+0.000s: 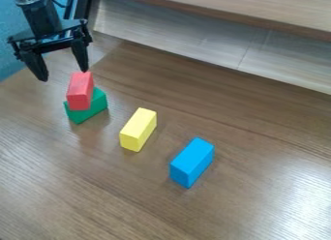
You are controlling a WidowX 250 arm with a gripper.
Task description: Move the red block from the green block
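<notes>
Black two-finger gripper at upper L of view, fingers apart, nr. red oblong block, which rests atop green oblong block; fingertip contact w/ red unclear.

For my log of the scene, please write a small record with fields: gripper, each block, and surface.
gripper: open, above the red block, holding nothing
red block: on top of the green block
green block: on the table, under the red block
yellow block: on the table, between green and blue
blue block: on the table, beyond yellow from green
surface: brown wood-grain table
</notes>
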